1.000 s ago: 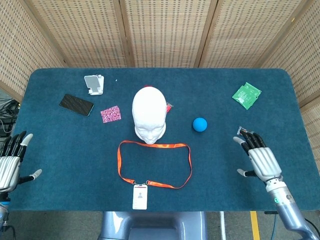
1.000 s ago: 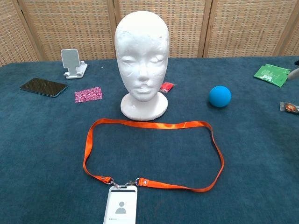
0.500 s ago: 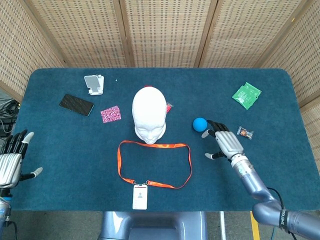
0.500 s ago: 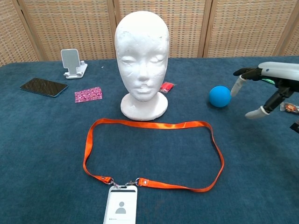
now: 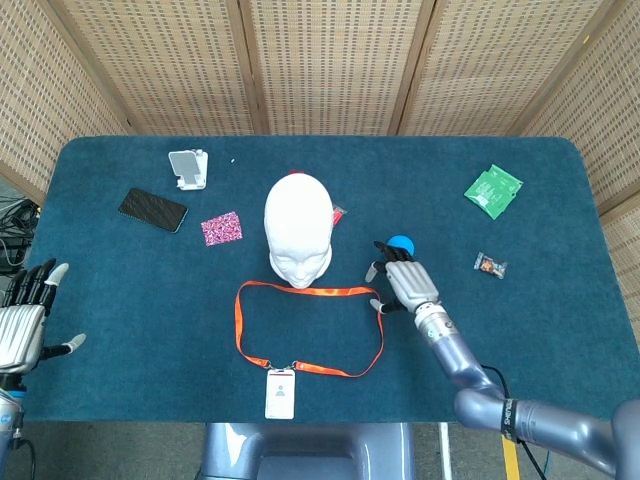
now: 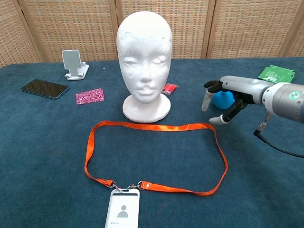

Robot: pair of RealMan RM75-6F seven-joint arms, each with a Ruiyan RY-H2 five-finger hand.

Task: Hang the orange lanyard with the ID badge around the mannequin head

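On the blue felt table point(image 5: 150, 300), before wicker screens point(image 5: 330, 60), the lanyard point(image 5: 310, 328) lies flat below the head point(image 5: 298, 235). Right hand point(image 5: 405, 283) hovers beside it, fingers apart, empty; left hand point(image 5: 22, 325) likewise spread at the edge.

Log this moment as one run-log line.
phase: reach | right hand: open, above lanyard's right end | left hand: open, idle at table edge | orange lanyard: flat on table | mannequin head: bare

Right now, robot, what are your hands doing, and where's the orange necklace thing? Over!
Left hand open, off the table's left edge. Right hand open, above the lanyard's right end, not touching. Lanyard flat before the mannequin head. Blue ball just behind right hand.
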